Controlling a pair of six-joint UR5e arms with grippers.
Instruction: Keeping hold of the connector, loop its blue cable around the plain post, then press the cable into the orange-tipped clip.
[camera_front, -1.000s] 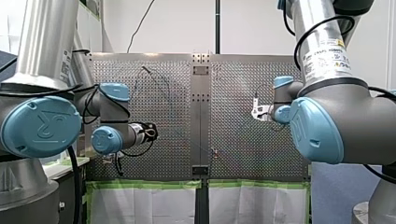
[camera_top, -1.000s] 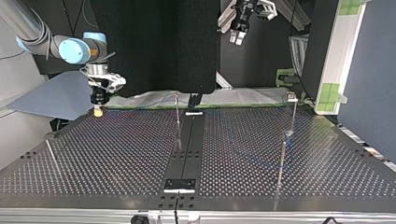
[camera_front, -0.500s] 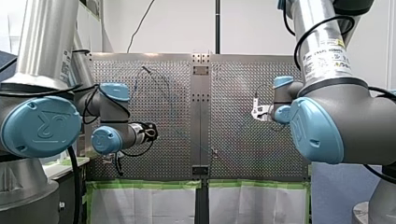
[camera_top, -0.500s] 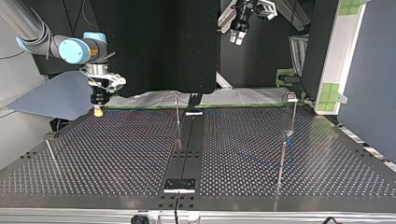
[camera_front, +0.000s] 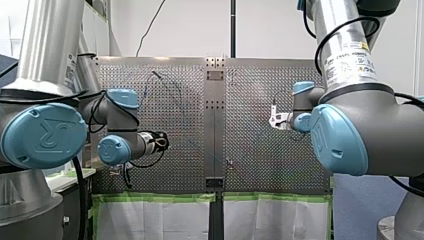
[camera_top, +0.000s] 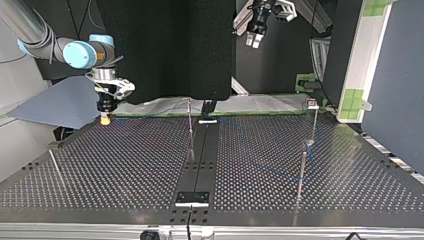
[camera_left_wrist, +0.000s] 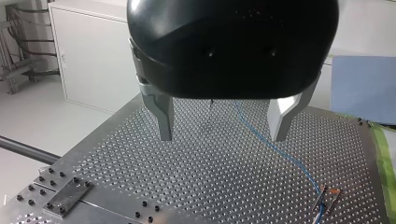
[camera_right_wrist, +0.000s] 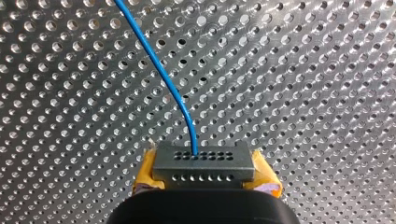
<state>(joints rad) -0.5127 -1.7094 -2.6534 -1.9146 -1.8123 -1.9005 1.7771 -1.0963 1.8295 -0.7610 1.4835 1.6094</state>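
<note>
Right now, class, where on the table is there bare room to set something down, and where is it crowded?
Top view: the widest bare patch is the table's left half, bordered by the leaning rod, the centre strip and my right hand. The right half is crowded: two posts and the blue cable lying across it.

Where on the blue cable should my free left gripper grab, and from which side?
Probably the straight run of the blue cable, short of the orange-tipped clip. Come down from above with the open left gripper straddling it crosswise: it is thin and seems to lie low over the table. The right gripper holds the connector.
</note>
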